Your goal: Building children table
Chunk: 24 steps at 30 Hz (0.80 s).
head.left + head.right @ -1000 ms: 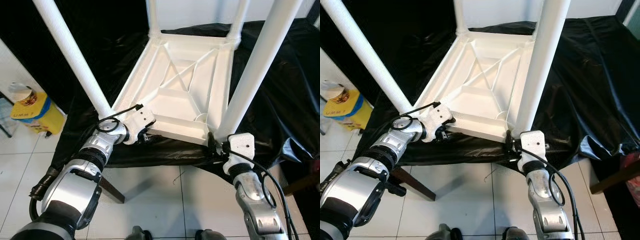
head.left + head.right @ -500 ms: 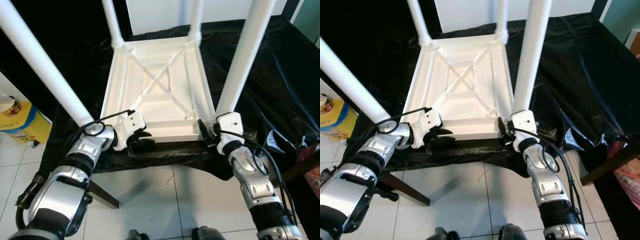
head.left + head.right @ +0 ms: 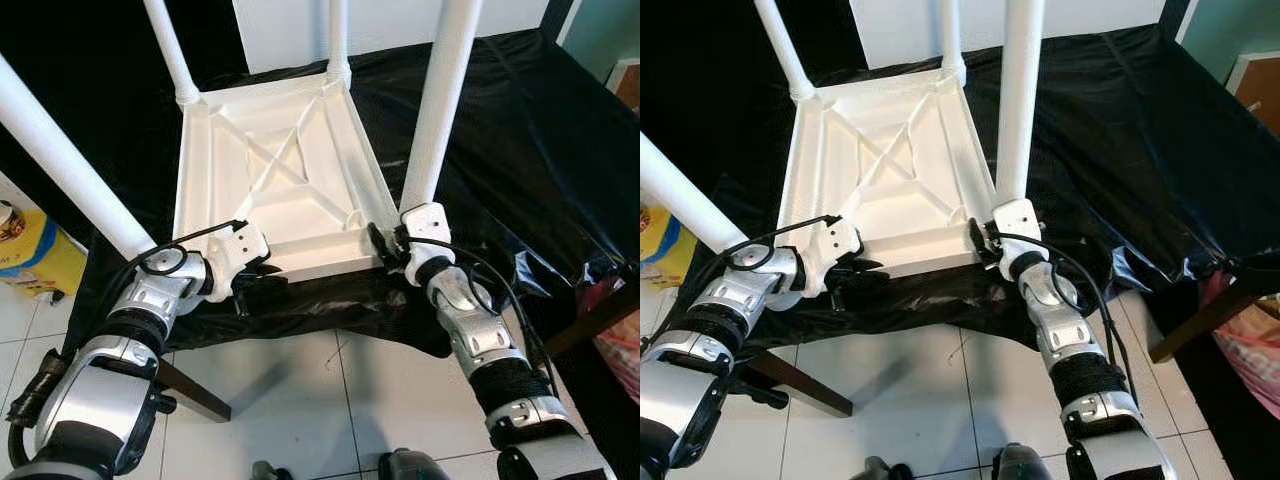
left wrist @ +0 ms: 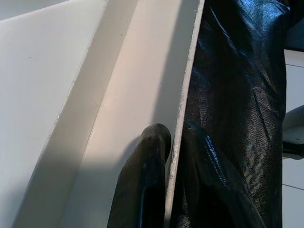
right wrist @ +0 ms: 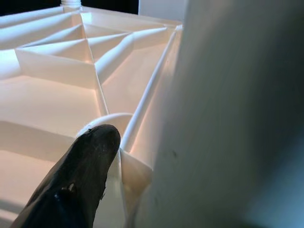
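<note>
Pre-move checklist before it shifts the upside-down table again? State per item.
1. Left pincer on the white table near rim: ok, one finger inside the rim, the other outside against the black cover.
2. Right pincer at the near right leg base: at the corner; actual grip cannot tell.
3. All four legs seated, pointing up: ok by the eye views; tightness cannot tell.
4. Table fully supported: not ok, near edge sits at the edge of the covered surface.
5. Yellow container on the floor at left: ok, apart from the arms.
</note>
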Motion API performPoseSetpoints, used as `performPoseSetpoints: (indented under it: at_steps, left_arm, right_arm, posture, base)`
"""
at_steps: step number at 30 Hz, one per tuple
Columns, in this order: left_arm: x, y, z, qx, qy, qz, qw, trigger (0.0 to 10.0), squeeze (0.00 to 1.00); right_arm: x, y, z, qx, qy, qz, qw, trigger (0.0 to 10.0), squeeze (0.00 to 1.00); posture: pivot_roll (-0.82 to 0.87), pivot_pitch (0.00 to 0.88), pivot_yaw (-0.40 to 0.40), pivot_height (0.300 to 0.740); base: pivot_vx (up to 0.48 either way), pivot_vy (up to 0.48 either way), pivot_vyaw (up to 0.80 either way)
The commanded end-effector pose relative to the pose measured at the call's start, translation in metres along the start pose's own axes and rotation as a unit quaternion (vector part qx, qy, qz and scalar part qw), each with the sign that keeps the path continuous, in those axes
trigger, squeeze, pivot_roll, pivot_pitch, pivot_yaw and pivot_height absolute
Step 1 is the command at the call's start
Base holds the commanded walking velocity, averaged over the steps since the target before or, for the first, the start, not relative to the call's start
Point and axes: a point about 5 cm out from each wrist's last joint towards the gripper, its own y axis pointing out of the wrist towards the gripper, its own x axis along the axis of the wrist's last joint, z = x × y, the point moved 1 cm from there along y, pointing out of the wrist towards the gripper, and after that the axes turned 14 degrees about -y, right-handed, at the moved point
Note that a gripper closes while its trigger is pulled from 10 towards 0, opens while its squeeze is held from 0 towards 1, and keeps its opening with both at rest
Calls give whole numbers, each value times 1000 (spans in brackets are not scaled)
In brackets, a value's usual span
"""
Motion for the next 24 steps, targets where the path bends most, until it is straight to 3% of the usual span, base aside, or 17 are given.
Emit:
performPoseSetpoints:
  at_steps: [1,6,9,10,17,18,19,24]
  left_arm:
    - [-26,-29,22,116,-55,11,992,10000,0]
    - [-10,-39,24,119,-24,-37,992,10000,0]
    - [-2,-40,22,121,-27,-68,990,10000,0]
    - [4,-41,21,127,-35,-100,986,10000,1000]
    - [16,-43,22,146,-25,-141,979,10000,1000]
    - [22,-44,22,152,-20,-156,976,10000,800]
    - [28,-45,20,152,-16,-171,973,10000,0]
    - [34,-46,5,132,-3,-184,974,10000,0]
  right_arm:
    - [0,0,9,13,-4,-1,1000,10000,0]
    - [-4,-10,6,-13,-3,-6,1000,10000,0]
    - [-9,-18,2,-32,11,0,999,10000,0]
    - [-13,-23,0,-41,17,2,999,10000,0]
    - [-15,-26,-1,-54,19,0,998,10000,0]
    - [-14,-26,-3,-60,21,-1,998,10000,0]
    - [-14,-27,-4,-63,22,-3,998,10000,0]
    - [-10,-30,-4,-62,25,-7,998,10000,0]
  posture:
    - [-87,115,53,740]
    - [-82,114,48,740]
    - [-82,112,49,740]
    - [-82,112,49,740]
    - [-86,106,50,740]
    - [-86,105,50,740]
    - [-88,103,47,740]
    - [-84,102,40,740]
  base:
    - [0,0,0]
    - [0,0,0]
    - [0,0,0]
    - [0,0,0]
    - [0,0,0]
    - [0,0,0]
    - [0,0,0]
    - [0,0,0]
